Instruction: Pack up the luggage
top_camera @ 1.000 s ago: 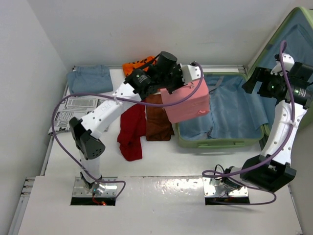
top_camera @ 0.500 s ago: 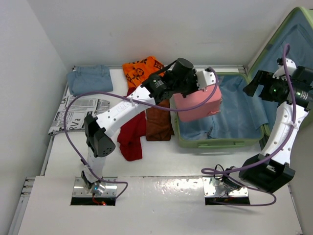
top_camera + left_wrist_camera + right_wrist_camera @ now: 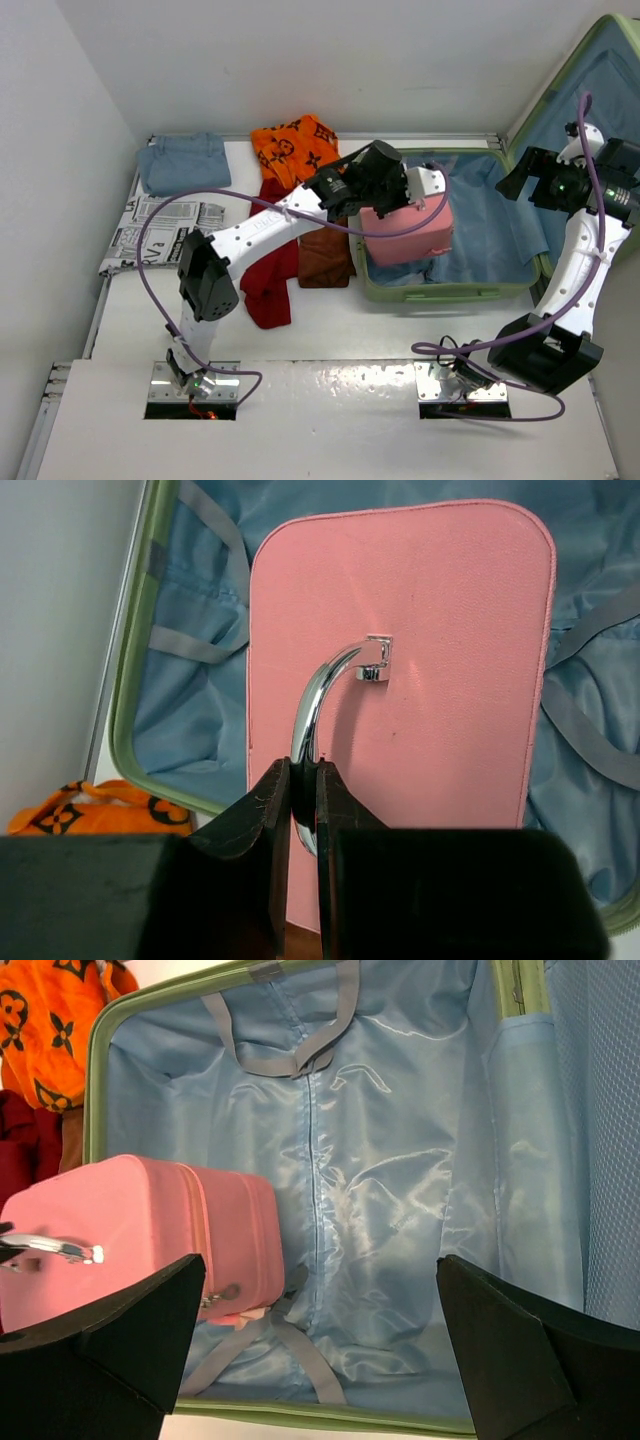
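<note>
The light-green luggage [image 3: 455, 293] lies open at the right, its blue lining [image 3: 400, 1160] showing and its lid [image 3: 590, 70] raised. My left gripper [image 3: 303, 780] is shut on the chrome handle [image 3: 315, 695] of a small pink case [image 3: 410, 232] and holds it inside the luggage at its left end. The pink case also shows in the right wrist view [image 3: 130, 1230] and the left wrist view [image 3: 440, 660]. My right gripper [image 3: 520, 175] is open and empty, high over the luggage's right side.
An orange patterned cloth [image 3: 293, 145], a brown cloth [image 3: 322, 258] and a red cloth [image 3: 268, 280] lie left of the luggage. Folded blue jeans [image 3: 183, 162] and a newspaper [image 3: 155, 230] sit at the far left. Grey straps [image 3: 290, 1060] lie on the lining.
My left gripper has carried the pink case rightward and down from above the luggage's left rim into the luggage. The orange cloth is now uncovered. The right arm barely moved.
</note>
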`<control>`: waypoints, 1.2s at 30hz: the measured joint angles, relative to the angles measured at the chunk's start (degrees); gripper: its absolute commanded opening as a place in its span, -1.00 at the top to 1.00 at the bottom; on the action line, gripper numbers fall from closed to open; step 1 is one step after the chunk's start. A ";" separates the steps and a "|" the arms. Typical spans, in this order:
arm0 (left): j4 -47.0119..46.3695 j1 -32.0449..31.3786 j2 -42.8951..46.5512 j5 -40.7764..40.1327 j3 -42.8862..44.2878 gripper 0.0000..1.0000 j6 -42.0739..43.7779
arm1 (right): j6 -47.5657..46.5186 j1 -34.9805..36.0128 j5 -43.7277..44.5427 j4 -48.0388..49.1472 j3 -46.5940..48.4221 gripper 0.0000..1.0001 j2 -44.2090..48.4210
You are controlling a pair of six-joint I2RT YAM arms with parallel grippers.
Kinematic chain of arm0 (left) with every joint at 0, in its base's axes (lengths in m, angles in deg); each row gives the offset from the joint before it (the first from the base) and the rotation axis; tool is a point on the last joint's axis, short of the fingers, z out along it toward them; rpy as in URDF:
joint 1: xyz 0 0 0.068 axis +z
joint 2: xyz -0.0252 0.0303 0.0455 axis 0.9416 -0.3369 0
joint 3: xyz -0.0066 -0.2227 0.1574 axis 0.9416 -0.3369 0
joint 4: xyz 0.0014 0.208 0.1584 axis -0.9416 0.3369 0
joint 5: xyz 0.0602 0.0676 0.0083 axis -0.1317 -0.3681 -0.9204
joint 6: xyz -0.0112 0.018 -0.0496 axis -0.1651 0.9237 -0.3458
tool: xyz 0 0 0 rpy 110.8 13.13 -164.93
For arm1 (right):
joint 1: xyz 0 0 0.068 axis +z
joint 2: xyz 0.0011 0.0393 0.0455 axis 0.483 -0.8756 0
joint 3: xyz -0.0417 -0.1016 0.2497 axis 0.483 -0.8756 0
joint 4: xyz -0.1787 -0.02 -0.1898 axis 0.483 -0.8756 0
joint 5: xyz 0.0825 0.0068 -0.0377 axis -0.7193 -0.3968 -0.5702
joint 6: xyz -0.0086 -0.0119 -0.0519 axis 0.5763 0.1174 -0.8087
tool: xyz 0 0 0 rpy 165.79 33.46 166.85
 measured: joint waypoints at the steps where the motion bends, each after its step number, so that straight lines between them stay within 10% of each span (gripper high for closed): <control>1: -0.59 -0.22 -0.15 0.11 -0.39 1.00 0.04 | -0.35 0.00 -0.11 -0.07 0.00 -0.97 0.00; 36: -8.41 -2.29 -4.31 13.75 -5.79 0.89 0.79 | -2.32 -0.02 -0.52 -1.16 -0.02 -0.97 -0.37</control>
